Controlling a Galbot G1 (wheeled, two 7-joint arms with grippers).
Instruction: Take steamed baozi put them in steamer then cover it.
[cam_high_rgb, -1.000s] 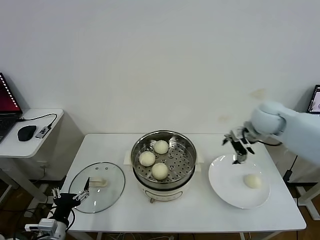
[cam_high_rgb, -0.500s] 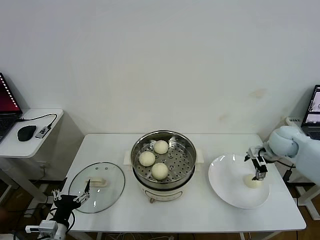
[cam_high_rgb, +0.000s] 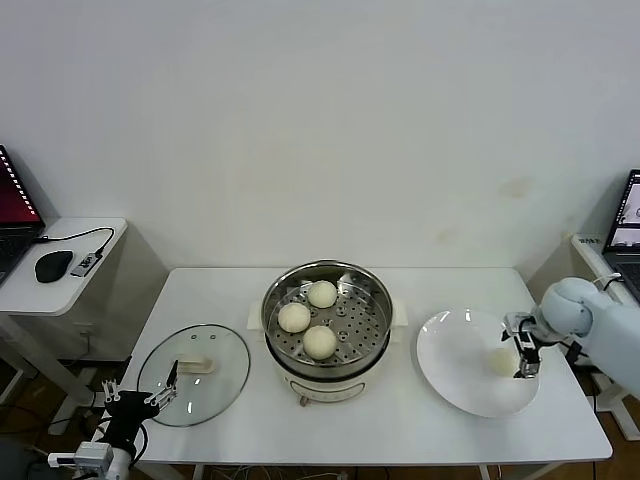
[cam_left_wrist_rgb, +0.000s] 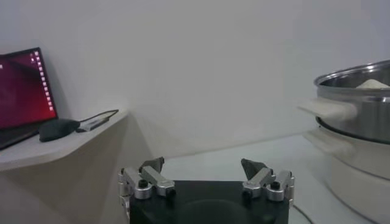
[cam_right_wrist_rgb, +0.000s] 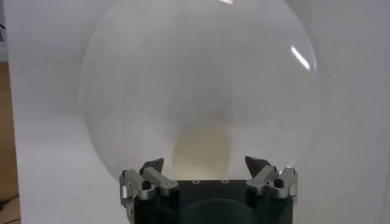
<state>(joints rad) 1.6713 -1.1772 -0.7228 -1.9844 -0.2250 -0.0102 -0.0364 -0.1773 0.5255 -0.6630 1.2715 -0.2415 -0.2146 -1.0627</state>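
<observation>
Three cream-white baozi (cam_high_rgb: 320, 342) lie on the perforated tray in the steel steamer (cam_high_rgb: 372, 288) at the table's middle. A fourth baozi (cam_high_rgb: 497, 362) lies on the white plate (cam_high_rgb: 450, 360) at the right. My right gripper (cam_high_rgb: 522, 357) is open, low over the plate just right of that baozi; in the right wrist view the baozi (cam_right_wrist_rgb: 200, 152) sits between and just ahead of the open fingertips (cam_right_wrist_rgb: 206, 164). The glass cover (cam_high_rgb: 193, 373) with its cream handle lies flat at the table's left. My left gripper (cam_high_rgb: 140, 399) is open and parked at the front left corner.
A side desk (cam_high_rgb: 60, 270) at the left holds a laptop, mouse and cable. In the left wrist view the steamer's side handle (cam_left_wrist_rgb: 329, 108) shows beyond the open left fingertips (cam_left_wrist_rgb: 205, 165). A laptop edge shows at the far right.
My right gripper has moved from higher over the plate out to the right and down, ending low beside the last baozi. The left arm has barely moved.
</observation>
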